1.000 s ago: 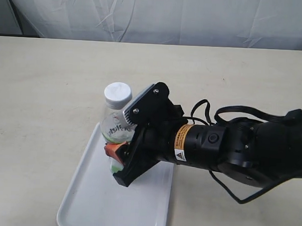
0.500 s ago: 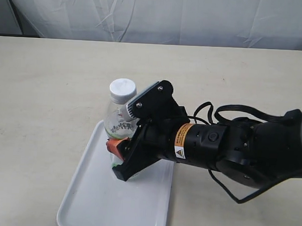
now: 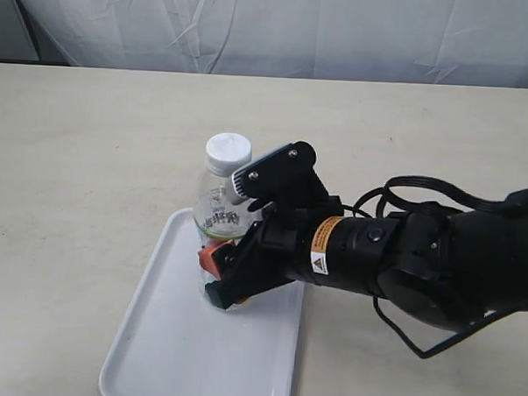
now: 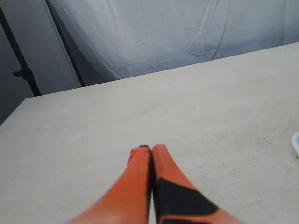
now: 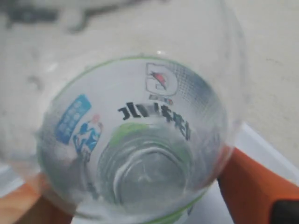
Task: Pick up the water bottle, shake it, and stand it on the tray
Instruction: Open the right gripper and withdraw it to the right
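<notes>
The water bottle (image 3: 220, 209), clear with a white cap and a printed white label, stands nearly upright over the far end of the white tray (image 3: 170, 352). My right gripper (image 3: 217, 275) is part open around its lower body. Up close in the right wrist view, the bottle (image 5: 140, 140) fills the frame, with an orange finger (image 5: 254, 182) on either side and a strip of tray rim (image 5: 266, 149) beyond. Whether the bottle's base touches the tray is hidden by the gripper. My left gripper (image 4: 151, 148) is shut on nothing above bare table, out of the exterior view.
The beige table (image 3: 90, 155) spreads all around the tray, with a white cloth backdrop (image 3: 297, 33) behind it. The black right arm (image 3: 402, 257) with its cables lies across the table to the right of the tray. A dark stand pole (image 4: 18, 60) is beyond the table's edge.
The right gripper has carried the bottle a little to the right and lower over the tray's far end, bringing it more upright. The left gripper shows no earlier frame.
</notes>
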`<state>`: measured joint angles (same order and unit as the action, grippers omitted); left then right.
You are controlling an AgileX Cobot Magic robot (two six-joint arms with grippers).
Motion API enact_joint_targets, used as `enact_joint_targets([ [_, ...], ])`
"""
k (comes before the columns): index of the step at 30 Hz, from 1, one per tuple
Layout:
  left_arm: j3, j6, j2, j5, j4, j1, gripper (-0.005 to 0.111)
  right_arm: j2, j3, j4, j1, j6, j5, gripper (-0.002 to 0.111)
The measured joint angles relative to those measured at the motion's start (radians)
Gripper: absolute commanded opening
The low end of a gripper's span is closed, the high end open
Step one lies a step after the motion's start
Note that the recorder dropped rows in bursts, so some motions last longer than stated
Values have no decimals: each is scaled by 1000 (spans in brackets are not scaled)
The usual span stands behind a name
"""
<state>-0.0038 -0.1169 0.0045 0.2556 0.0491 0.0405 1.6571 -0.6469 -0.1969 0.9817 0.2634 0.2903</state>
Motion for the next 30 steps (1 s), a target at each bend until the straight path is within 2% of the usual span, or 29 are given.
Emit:
enact_joint_targets([
  [8, 0, 0, 0, 0, 0, 0, 0, -87, 0, 14, 9, 4, -244, 74],
  [9, 0, 0, 0, 0, 0, 0, 0, -98, 0, 14, 22, 4, -278, 70],
  [13, 0, 0, 0, 0, 0, 0, 0, -145, 0, 20, 87, 4, -398, 26],
  [16, 0, 0, 0, 0, 0, 0, 0, -174, 0, 43, 115, 4, -476, 1],
  [24, 0, 0, 0, 0, 0, 0, 0, -365, 0, 83, 136, 66, -654, -1],
  [26, 0, 0, 0, 0, 0, 0, 0, -451, 0, -25, 136, 170, -687, -1],
  [28, 0, 0, 0, 0, 0, 0, 0, -539, 0, -232, 136, 380, -786, -1],
  [30, 0, 0, 0, 0, 0, 0, 0, -633, 0, -469, 136, 657, -1035, -1],
])
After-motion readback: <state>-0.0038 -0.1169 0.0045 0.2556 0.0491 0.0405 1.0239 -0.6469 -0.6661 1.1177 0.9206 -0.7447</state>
